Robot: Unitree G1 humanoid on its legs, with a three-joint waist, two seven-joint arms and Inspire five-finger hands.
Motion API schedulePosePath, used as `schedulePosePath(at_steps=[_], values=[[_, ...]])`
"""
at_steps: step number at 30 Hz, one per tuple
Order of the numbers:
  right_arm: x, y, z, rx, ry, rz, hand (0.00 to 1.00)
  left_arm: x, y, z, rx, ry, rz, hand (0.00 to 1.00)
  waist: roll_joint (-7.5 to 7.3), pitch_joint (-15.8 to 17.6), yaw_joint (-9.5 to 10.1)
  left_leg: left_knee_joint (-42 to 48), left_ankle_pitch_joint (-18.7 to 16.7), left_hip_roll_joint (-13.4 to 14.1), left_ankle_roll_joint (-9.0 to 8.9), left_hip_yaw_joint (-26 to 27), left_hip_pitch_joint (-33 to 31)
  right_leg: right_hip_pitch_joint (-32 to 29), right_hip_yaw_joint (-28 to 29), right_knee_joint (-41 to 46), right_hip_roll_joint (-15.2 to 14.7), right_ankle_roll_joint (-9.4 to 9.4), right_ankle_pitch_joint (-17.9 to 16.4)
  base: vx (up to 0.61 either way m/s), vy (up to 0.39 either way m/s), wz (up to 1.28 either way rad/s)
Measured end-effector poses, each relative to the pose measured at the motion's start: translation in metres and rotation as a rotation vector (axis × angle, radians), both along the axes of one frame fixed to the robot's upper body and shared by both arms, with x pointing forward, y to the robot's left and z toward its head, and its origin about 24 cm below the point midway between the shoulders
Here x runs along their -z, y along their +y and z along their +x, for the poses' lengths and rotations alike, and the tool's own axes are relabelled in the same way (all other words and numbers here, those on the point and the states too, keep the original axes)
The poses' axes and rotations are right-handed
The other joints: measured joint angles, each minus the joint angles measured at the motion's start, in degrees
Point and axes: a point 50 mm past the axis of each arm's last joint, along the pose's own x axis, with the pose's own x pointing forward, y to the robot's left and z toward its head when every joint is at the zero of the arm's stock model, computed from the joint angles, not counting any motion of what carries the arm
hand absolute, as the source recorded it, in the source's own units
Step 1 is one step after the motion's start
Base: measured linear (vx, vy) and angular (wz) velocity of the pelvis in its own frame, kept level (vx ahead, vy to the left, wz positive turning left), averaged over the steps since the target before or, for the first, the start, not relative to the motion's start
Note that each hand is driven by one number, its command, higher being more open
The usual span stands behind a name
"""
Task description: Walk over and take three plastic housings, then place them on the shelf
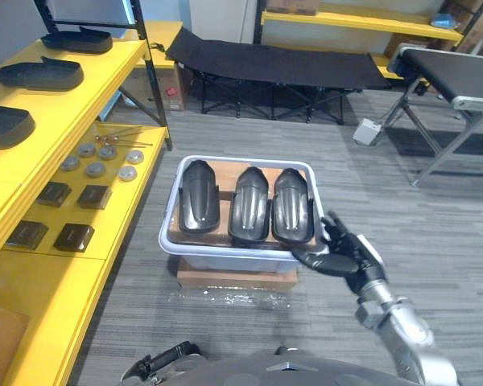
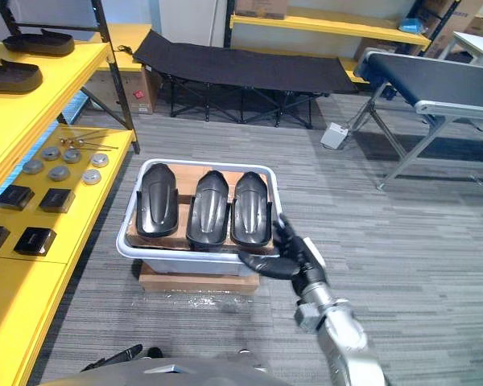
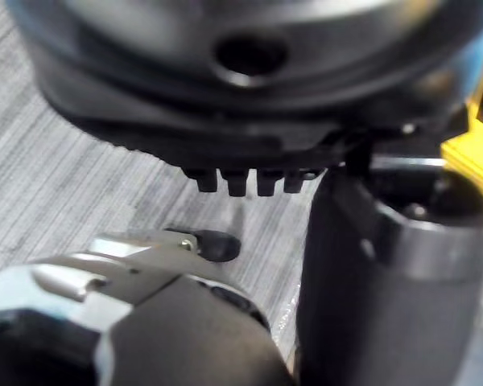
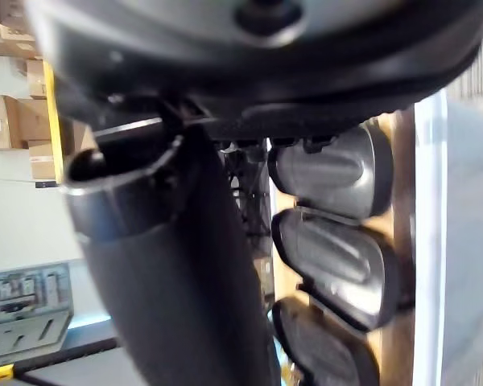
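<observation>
Three dark plastic housings lie side by side in a pale bin (image 1: 217, 256) on the floor: left (image 1: 200, 197), middle (image 1: 249, 205) and right (image 1: 292, 205). My right hand (image 1: 342, 249) hovers at the bin's front right corner. It is open, with fingers spread upward and the thumb pointing at the rim, and it holds nothing. Past the thumb, the right wrist view looks along the housings (image 4: 330, 257). My left hand (image 1: 165, 359) hangs low beside me, relaxed, open and empty. The yellow shelf (image 1: 105, 60) stands to my left.
The bin rests on a flat cardboard box (image 1: 233, 278). More dark housings (image 1: 39, 74) lie on the shelf's upper tier; metal discs (image 1: 95, 170) and black blocks (image 1: 74, 236) lie on its lower tier. A black cot (image 1: 274, 68) stands behind, and a conveyor (image 1: 459, 76) at the right.
</observation>
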Motion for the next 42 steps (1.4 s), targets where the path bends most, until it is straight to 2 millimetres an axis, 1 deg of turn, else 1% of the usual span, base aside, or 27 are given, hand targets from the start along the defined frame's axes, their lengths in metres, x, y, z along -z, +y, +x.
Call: schedulePosePath(at_steps=[2,4,5,7,8,10,12,13,14,15,16,18,19,20,21,23,24,25,26,28,29,30,32,34,35,36,42], values=[[0.006,-0.008,0.008,0.073,0.036,0.012,1.0,-0.001,0.0,0.003,0.009,-0.025,0.008,1.0,-0.47,0.37,0.0,0.88,-0.47,0.21,-0.16,-0.06,-0.64,-0.28,0.03,-0.03,0.09,-0.1,-0.07,-0.02,0.0,-0.01],[0.01,-0.014,0.018,0.153,0.051,0.032,1.0,-0.004,0.002,0.014,0.012,-0.08,0.022,1.0,-1.26,2.06,0.05,5.32,-2.2,0.96,-0.19,-0.32,-4.68,-2.32,0.14,0.08,0.17,-0.27,-0.06,-0.06,-0.014,0.03],[0.005,-0.017,0.028,0.193,0.03,0.031,1.0,-0.009,0.003,0.03,0.022,-0.14,0.032,1.0,-1.32,4.32,0.13,9.77,-3.64,1.78,-0.13,-1.07,-8.32,-3.67,0.01,0.04,0.59,-0.76,0.45,-0.09,-0.042,0.1],[-0.008,-0.018,0.045,0.246,-0.037,0.017,1.0,-0.02,0.005,0.055,0.021,-0.256,0.05,1.0,-1.63,8.18,0.72,16.84,-5.9,3.72,-0.26,-2.36,-14.43,-5.86,-0.19,-0.11,1.99,-1.04,2.07,-0.09,-0.049,0.05],[-0.02,-0.019,0.056,0.282,-0.099,0.021,1.0,-0.028,0.006,0.073,0.015,-0.328,0.059,1.0,-1.74,10.9,1.74,20.25,-6.83,5.13,-0.46,-3.08,-17.53,-7.12,-0.25,-0.37,3.15,-1.5,2.87,-0.1,-0.039,0.02],[-0.036,-0.017,0.073,0.344,-0.193,0.053,1.0,-0.042,0.012,0.094,0.011,-0.42,0.084,1.0,-3.35,15.03,2.54,22.75,-7.38,6.26,-0.53,-4.65,-20.19,-7.53,-1.22,-1.19,4.41,-1.94,3.78,-0.1,-0.037,0.13],[-0.056,-0.02,0.088,0.444,-0.309,0.067,1.0,-0.053,0.016,0.113,0.025,-0.483,0.106,1.0,-4.59,17.35,4.17,23.99,-7.63,6.78,-0.57,-5.52,-22.88,-9.29,-1.61,-1.03,4.91,-2.07,4.15,-0.07,-0.015,0.13],[-0.07,-0.023,0.096,0.489,-0.374,0.071,1.0,-0.056,0.014,0.118,0.026,-0.504,0.103,1.0,-4.57,17.82,4.93,24.8,-7.85,6.78,-0.3,-5.79,-24.33,-10.28,-1.7,-1.02,4.92,-2.11,4.44,-0.03,0.022,0.06],[-0.076,-0.024,0.101,0.505,-0.402,0.076,1.0,-0.056,0.014,0.12,0.024,-0.506,0.1,1.0,-4.48,17.88,5.12,25.22,-7.96,6.73,-0.18,-5.91,-24.95,-10.63,-1.73,-1.01,4.9,-2.12,4.52,0.01,0.041,0.09],[-0.09,-0.025,0.113,0.53,-0.446,0.079,1.0,-0.056,0.012,0.121,0.012,-0.509,0.091,1.0,-4.05,18.15,5.4,26.4,-8.21,6.67,0.08,-6.33,-26.08,-11.0,-1.87,-0.98,4.88,-2.09,4.56,0.03,0.051,0.11],[-0.096,-0.027,0.119,0.54,-0.463,0.074,1.0,-0.056,0.011,0.122,0.015,-0.511,0.088,1.0,-3.65,18.42,5.61,27.03,-8.44,6.66,0.31,-6.63,-26.55,-11.01,-2.02,-0.94,4.89,-2.09,4.56,0.02,0.054,0.17],[-0.12,-0.043,0.138,0.581,-0.502,0.029,1.0,-0.055,0.003,0.125,0.018,-0.514,0.067,1.0,-1.64,19.46,6.51,30.01,-9.48,6.58,0.75,-8.34,-29.23,-11.85,-2.97,-0.4,4.96,-2.08,4.56,-0.01,0.063,0.22],[-0.126,-0.048,0.142,0.595,-0.508,0.017,1.0,-0.054,0.001,0.125,0.016,-0.514,0.061,1.0,-1.13,19.69,6.7,30.62,-9.62,6.58,0.92,-8.71,-30.17,-12.56,-3.01,0.19,4.96,-2.09,4.54,-0.03,0.095,0.23],[-0.135,-0.058,0.148,0.632,-0.512,-0.01,1.0,-0.054,-0.003,0.131,0.01,-0.522,0.048,1.0,-0.05,20.22,7.49,31.63,-9.79,6.51,1.16,-9.38,-31.78,-13.83,-3.03,1.17,4.94,-2.14,4.46,-0.04,0.101,0.17],[-0.139,-0.066,0.151,0.669,-0.501,-0.027,1.0,-0.055,-0.007,0.137,-0.004,-0.537,0.031,1.0,0.61,20.61,8.42,32.3,-9.86,6.4,1.28,-9.81,-32.95,-14.79,-3.07,1.82,4.86,-2.15,4.41,-0.03,0.078,0.14],[-0.137,-0.071,0.156,0.721,-0.464,-0.025,1.0,-0.055,-0.01,0.142,-0.009,-0.547,0.018,1.0,1.02,20.87,9.26,33.02,-9.96,5.98,1.47,-10.34,-33.74,-15.65,-3.11,3.35,4.41,-1.74,3.35,-0.03,0.048,0.15],[-0.133,-0.073,0.158,0.748,-0.437,-0.027,1.0,-0.055,-0.013,0.143,-0.013,-0.549,0.011,1.0,1.51,20.89,9.44,33.64,-10.09,5.79,1.67,-11.02,-34.24,-16.07,-3.38,4.6,4.24,-1.82,2.76,-0.03,0.037,0.21],[-0.131,-0.074,0.158,0.76,-0.424,-0.028,1.0,-0.054,-0.013,0.143,-0.012,-0.55,0.01,1.0,1.57,20.92,9.49,33.69,-10.09,5.57,1.68,-11.28,-34.35,-16.25,-3.55,5.22,3.99,-1.6,2.32,-0.03,0.031,0.27],[-0.127,-0.078,0.158,0.782,-0.395,-0.037,1.0,-0.054,-0.014,0.143,-0.015,-0.551,0.004,1.0,1.74,21.02,9.49,33.63,-10.02,5.1,1.78,-11.91,-34.44,-16.3,-4.21,5.98,3.59,-1.53,1.88,-0.03,0.027,0.29],[-0.126,-0.088,0.157,0.817,-0.364,-0.062,1.0,-0.053,-0.018,0.143,-0.026,-0.554,-0.011,1.0,2.52,21.33,9.72,33.56,-10.03,4.59,1.81,-12.33,-34.62,-16.64,-4.64,7.28,3.03,-1.4,1.16,-0.04,0.028,0.21],[-0.132,-0.099,0.155,0.841,-0.354,-0.082,1.0,-0.053,-0.02,0.145,-0.024,-0.556,-0.019,1.0,3.28,21.35,10.0,33.31,-9.98,4.01,1.86,-12.47,-35.27,-17.64,-4.69,8.12,2.45,-1.16,0.95,-0.05,0.033,0.08],[-0.135,-0.105,0.154,0.854,-0.355,-0.097,1.0,-0.052,-0.023,0.147,-0.023,-0.558,-0.029,1.0,3.75,21.52,10.14,33.06,-9.81,3.75,1.94,-12.52,-35.51,-18.11,-4.66,8.52,2.18,-1.15,0.93,-0.06,0.057,0.09],[-0.147,-0.125,0.151,0.903,-0.339,-0.137,1.0,-0.05,-0.032,0.15,-0.021,-0.552,-0.065,1.0,5.67,21.87,10.43,31.72,-8.46,2.75,2.59,-12.53,-35.99,-19.4,-4.71,9.22,1.07,-0.97,0.97,-0.04,0.044,0.09],[-0.15,-0.133,0.15,0.924,-0.296,-0.149,1.0,-0.047,-0.036,0.148,-0.027,-0.543,-0.089,1.0,7.12,22.0,10.69,31.31,-7.57,2.07,2.97,-12.44,-36.0,-20.2,-4.69,10.21,0.44,-0.87,0.83,-0.01,0.016,0.06],[-0.15,-0.135,0.15,0.931,-0.281,-0.152,1.0,-0.046,-0.038,0.147,-0.026,-0.541,-0.094,1.0,7.56,22.05,10.82,31.29,-7.39,1.99,3.01,-12.47,-36.0,-20.29,-4.71,10.52,0.3,-0.77,0.69,0.0,0.02,0.07],[-0.148,-0.137,0.151,0.939,-0.239,-0.151,1.0,-0.045,-0.043,0.147,-0.039,-0.539,-0.119,1.0,8.45,22.09,11.09,31.13,-7.15,1.89,3.05,-12.49,-35.99,-20.71,-4.75,11.46,0.02,-0.71,0.23,-0.01,0.01,0.05],[-0.136,-0.136,0.153,0.92,-0.1,-0.159,1.0,-0.042,-0.049,0.144,-0.055,-0.533,-0.165,1.0,9.73,21.97,11.16,29.21,-5.6,1.09,2.81,-13.0,-35.96,-22.8,-5.4,15.27,-1.21,-0.88,-1.8,-0.01,-0.022,0.09]])
